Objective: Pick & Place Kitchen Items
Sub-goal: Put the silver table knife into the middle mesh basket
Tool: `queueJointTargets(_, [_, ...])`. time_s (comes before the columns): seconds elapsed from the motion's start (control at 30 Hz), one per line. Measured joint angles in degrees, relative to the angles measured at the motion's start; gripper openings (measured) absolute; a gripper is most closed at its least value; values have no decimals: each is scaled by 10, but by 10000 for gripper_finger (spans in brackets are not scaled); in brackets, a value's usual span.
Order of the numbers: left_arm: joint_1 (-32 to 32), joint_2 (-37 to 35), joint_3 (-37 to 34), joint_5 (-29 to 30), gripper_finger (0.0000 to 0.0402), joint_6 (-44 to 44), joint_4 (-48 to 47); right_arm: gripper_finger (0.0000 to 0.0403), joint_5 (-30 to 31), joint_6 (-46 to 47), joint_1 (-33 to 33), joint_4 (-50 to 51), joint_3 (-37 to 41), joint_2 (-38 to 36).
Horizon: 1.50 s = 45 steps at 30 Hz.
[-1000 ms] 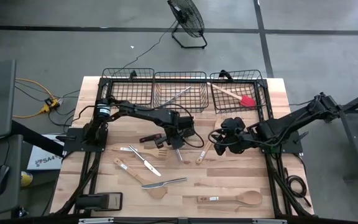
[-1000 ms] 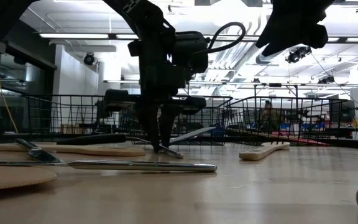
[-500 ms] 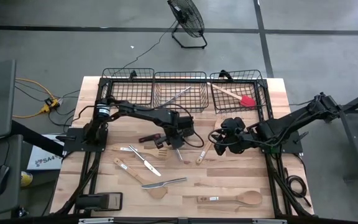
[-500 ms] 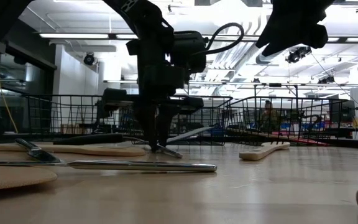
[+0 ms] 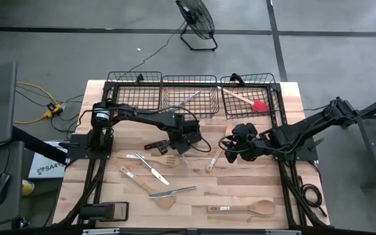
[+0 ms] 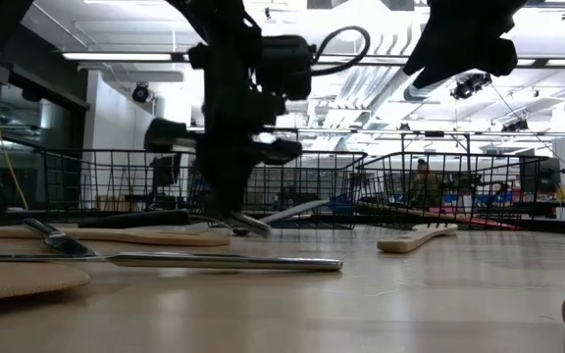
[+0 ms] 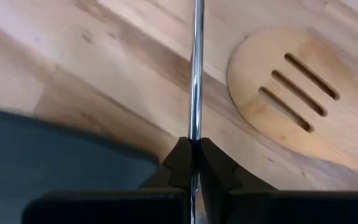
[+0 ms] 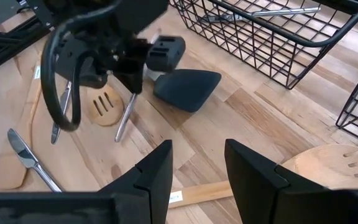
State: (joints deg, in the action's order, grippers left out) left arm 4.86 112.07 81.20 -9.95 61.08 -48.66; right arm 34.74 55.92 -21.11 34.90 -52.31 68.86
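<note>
Pinching a silver knife beside the slotted spoon, left fingers; right fingers part-open, empty.

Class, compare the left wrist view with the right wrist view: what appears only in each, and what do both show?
Only the left wrist view shows the left gripper from behind, its jaws shut on the silver utensil. Only the right wrist view shows the right gripper with jaws apart and empty, the wire basket, the black turner and a knife. Both show the silver utensil, the slotted wooden spatula and the table.
</note>
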Motion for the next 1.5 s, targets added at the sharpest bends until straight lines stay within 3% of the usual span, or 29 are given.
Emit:
queueJointTargets(0.4, [0,-34,61,15,4,-102,-26,138,2,-2,0,4,0,0])
queueJointTargets(0.5, [0,-33,88,19,4,-109,-68,138,2,-1,0,4,0,0])
queueJointTargets(0.87, [0,-33,168,97,4,-120,-117,138,2,0,0,3,0,0])
queueJointTargets(1.23, [5,-33,221,181,4,-143,-92,138,2,1,0,1,0,0])
queueJointTargets(1.5, [60,-33,222,192,4,-214,-30,138,2,11,-3,1,0,0])
